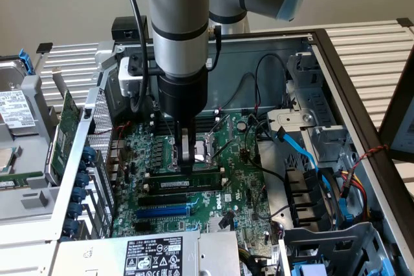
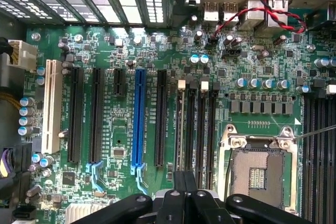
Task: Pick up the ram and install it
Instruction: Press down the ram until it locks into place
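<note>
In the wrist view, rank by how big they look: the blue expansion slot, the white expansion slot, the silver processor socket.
1. Silver square processor socket, plainly the largest.
2. Long blue expansion slot.
3. Long white expansion slot, shorter than the blue but wider, so those two are close.

exterior: high, oblique, mid-range | wrist: close, facing straight onto motherboard (image 2: 157, 51) | shared: motherboard (image 1: 194, 179)

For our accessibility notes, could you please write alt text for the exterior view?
The robot arm's shut gripper reaches down into an open computer case, its tips at the ram, a green stick with a white label lying along the motherboard. A blue cable runs toward the exterior view's right.
</note>
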`<action>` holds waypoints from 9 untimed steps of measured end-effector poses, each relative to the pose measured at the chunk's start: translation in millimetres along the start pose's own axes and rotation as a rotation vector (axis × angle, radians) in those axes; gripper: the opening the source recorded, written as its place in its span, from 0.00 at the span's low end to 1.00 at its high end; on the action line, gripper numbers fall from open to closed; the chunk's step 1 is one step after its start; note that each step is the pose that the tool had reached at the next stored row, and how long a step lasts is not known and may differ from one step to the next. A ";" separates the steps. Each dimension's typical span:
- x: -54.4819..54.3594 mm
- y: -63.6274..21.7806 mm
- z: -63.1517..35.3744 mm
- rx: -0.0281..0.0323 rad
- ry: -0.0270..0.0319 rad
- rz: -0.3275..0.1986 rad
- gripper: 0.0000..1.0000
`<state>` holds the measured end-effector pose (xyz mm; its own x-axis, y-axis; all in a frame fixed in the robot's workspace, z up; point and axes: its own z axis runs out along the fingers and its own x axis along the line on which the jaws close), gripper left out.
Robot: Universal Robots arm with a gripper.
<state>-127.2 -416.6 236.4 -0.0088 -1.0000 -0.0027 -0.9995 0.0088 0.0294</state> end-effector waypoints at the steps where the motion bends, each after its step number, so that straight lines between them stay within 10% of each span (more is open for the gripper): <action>1: 0.0 0.0 0.4 0.0000 0.0016 0.000 0.11; 9: 0.1 0.8 5.6 0.0008 0.0056 0.001 0.11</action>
<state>-128.2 -416.6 230.8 -0.0096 -0.9999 0.0030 -0.9995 0.0097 0.0286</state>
